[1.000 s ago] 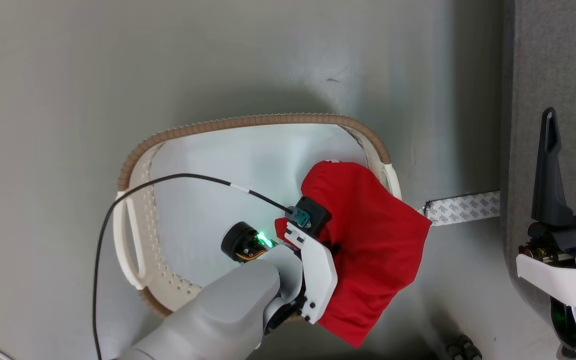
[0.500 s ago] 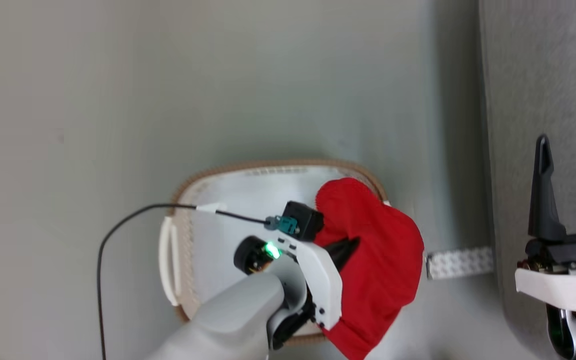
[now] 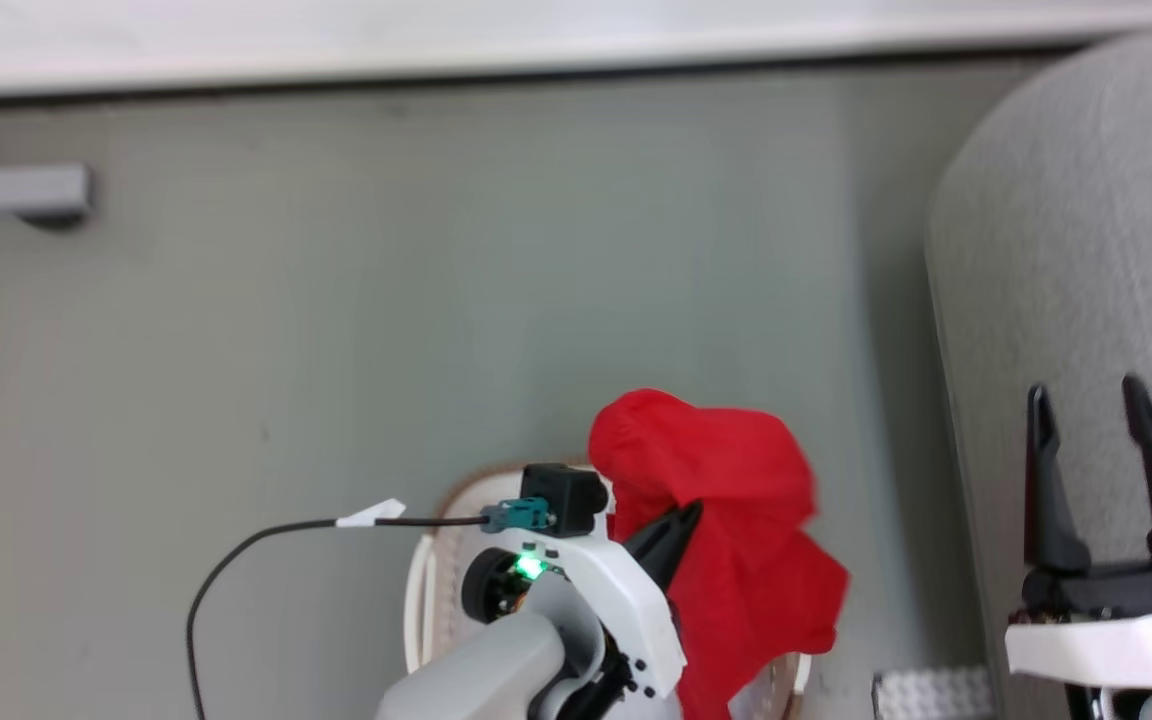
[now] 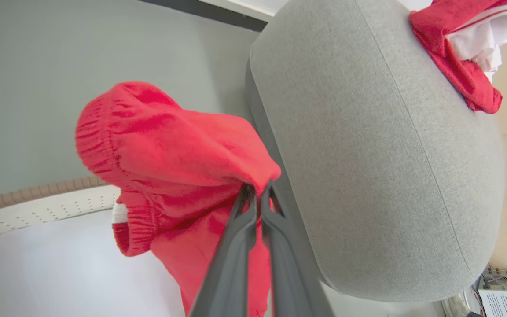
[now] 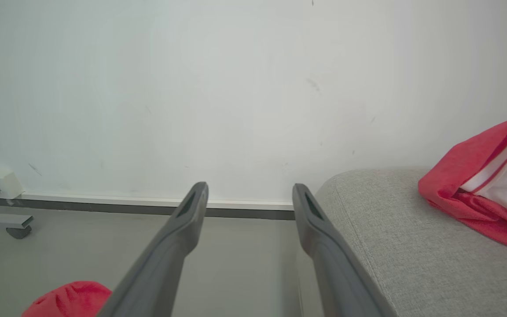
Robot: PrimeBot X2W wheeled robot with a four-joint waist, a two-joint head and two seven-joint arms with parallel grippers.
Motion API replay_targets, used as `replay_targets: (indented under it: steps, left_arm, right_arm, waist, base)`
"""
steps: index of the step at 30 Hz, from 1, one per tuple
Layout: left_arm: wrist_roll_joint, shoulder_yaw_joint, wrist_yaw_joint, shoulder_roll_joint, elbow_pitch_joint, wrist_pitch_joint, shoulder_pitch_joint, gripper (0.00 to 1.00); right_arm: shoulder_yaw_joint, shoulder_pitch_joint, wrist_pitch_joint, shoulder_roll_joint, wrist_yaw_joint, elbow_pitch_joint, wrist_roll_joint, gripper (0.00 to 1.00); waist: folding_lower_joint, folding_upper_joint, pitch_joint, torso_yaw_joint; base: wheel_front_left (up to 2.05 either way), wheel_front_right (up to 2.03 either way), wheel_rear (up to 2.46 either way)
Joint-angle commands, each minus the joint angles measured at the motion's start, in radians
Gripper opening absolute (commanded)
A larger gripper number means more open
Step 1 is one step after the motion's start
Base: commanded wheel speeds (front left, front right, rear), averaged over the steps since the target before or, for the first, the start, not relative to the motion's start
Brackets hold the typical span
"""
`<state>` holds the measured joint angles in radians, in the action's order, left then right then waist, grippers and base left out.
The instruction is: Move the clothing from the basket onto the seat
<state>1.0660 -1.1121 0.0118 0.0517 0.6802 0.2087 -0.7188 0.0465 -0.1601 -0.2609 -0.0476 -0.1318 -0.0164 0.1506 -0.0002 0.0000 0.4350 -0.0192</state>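
My left gripper is shut on a bunched red piece of clothing, which hangs from the fingers above the right end of the basket. In the left wrist view the dark fingers pinch a fold of that clothing over the basket's brown-banded rim, with the grey seat close on the right. A second red garment with white trim lies on the seat. My right gripper stands open over the seat, nothing between its fingers.
A pale wall and dark baseboard run behind the grey floor. A grey caster foot sits at the far left. A patterned tape strip lies on the floor by the seat. A black cable trails from my left wrist.
The left gripper has shut on the red clothing and raised it off the basket's rim. The head camera has tilted up, so the basket has slid toward the bottom of the picture.
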Motion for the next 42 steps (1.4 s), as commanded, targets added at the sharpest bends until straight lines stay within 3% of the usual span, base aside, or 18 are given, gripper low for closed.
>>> replay_targets:
  steps: [1, 9, 17, 27, 35, 42]
  left_arm:
    - [0.000, 0.007, 0.010, 0.015, -0.009, 0.011, 0.019, 0.00]
    - [-0.020, 0.056, 0.098, 0.092, -0.126, 0.040, 0.067, 0.00]
    - [-0.038, 0.105, 0.209, 0.237, -0.310, 0.042, 0.108, 0.00]
    - [-0.049, 0.165, 0.348, 0.398, -0.591, 0.014, 0.122, 0.00]
    - [-0.060, 0.177, 0.417, 0.456, -0.721, -0.017, 0.131, 0.00]
    - [-0.078, 0.166, 0.436, 0.449, -0.764, -0.034, 0.107, 0.00]
  right_arm:
    - [-0.001, 0.020, -0.002, -0.002, 0.002, 0.010, 0.009, 1.00]
    - [-0.016, 0.114, -0.003, -0.002, 0.002, 0.066, -0.006, 1.00]
    - [-0.060, 0.203, -0.003, -0.002, 0.002, 0.106, 0.004, 1.00]
    - [-0.105, 0.278, -0.003, -0.002, 0.002, 0.100, 0.015, 1.00]
    - [-0.163, 0.287, -0.003, -0.002, 0.002, 0.048, -0.003, 1.00]
    - [-0.363, 0.220, 0.055, -0.013, 0.002, 0.010, -0.028, 1.00]
  waist:
    - [0.0002, 0.0000, -0.100, 0.036]
    - [0.0002, 0.0000, -0.289, 0.066]
    - [0.0002, 0.0000, -0.447, 0.058]
    - [0.0002, 0.0000, -0.519, 0.040]
    - [0.0002, 0.0000, -0.523, 0.034]
    - [0.0002, 0.0000, -0.511, 0.033]
  base:
    - [0.00, 0.00, 0.00]
    - [0.00, 0.00, 0.00]
    - [0.00, 0.00, 0.00]
    - [0.00, 0.00, 0.00]
    - [0.00, 0.00, 0.00]
    - [0.00, 0.00, 0.00]
